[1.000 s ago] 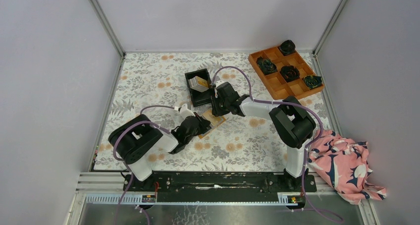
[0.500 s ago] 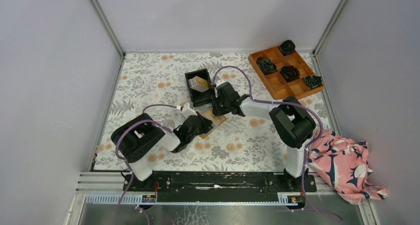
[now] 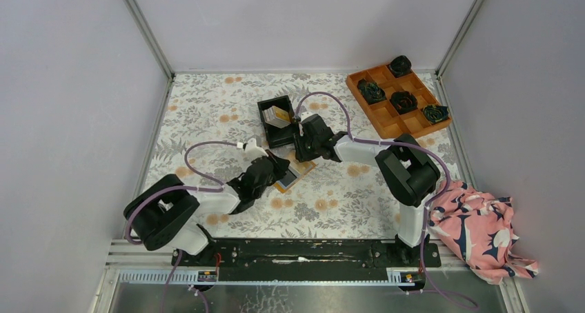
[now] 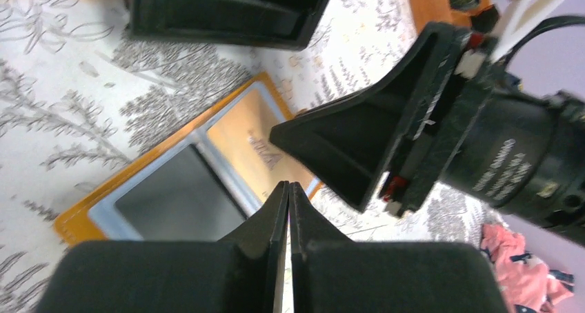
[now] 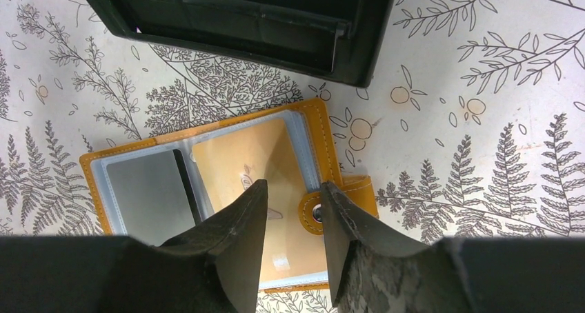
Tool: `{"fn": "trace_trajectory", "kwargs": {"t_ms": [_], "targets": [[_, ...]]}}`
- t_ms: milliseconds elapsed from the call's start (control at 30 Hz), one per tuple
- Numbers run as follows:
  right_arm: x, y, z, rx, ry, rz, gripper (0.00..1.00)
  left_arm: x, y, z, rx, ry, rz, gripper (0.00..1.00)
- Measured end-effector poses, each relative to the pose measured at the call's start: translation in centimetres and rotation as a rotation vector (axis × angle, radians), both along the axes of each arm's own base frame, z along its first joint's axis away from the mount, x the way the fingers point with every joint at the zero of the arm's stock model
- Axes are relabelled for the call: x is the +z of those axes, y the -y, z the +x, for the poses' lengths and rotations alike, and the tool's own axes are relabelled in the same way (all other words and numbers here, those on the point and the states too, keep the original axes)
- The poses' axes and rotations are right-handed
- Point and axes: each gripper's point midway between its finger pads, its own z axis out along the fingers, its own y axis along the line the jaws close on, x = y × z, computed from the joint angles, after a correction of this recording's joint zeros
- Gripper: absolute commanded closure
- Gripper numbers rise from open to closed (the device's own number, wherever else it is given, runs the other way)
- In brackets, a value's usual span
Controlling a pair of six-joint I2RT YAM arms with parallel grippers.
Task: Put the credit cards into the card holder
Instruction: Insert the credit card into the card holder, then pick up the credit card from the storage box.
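Note:
The card holder lies open on the table, orange outside and light blue inside. A grey credit card sits in its left pocket and a tan one in its right pocket. My right gripper hangs open just over the tan card and the snap tab, with nothing between its fingers. My left gripper is shut and empty at the holder's near edge, beside the grey card. More cards stand in the black bin. From above, the holder lies between both grippers.
The black bin stands right behind the holder. An orange compartment tray with dark rosettes is at the back right. A pink patterned cloth lies off the table's right edge. The table has a floral cover.
My left arm's shoulder and elbow have swung down and to the left, drawing the left gripper slightly off the holder, whose blue-grey left half now shows. The right arm has stayed in place.

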Motion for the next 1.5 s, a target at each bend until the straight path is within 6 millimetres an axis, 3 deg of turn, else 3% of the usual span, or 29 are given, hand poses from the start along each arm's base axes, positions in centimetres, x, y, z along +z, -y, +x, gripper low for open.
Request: {"fn": "trace_trajectory", "kwargs": {"t_ms": [300,600,1000,1267,1367,1500], "targets": [[0.0,0.4,-0.3,0.012,-0.009,-0.033,0.57,-4.4,-0.9,-4.1,-0.063,-0.109,0.110,0.98],[-0.1,0.7,-0.5,0.018,-0.014,-0.050,0.57,-5.8,0.3,-7.0,-0.137,-0.160,0.156,0.99],[-0.1,1.6,-2.3,0.006,-0.015,-0.039,0.57,-6.2,-0.2,-7.0,-0.089,-0.175,0.184,1.00],[0.1,1.8,-2.5,0.008,-0.020,-0.063,0.55,-5.6,-0.8,-7.1,-0.076,-0.173,0.202,0.96],[1.3,1.3,-2.0,0.016,-0.008,-0.065,0.52,-3.6,-0.8,-7.0,-0.077,-0.137,0.173,0.89],[4.7,-0.2,0.1,0.025,0.057,-0.031,0.46,0.0,-0.7,-6.4,-0.062,-0.066,0.124,0.73]]}}
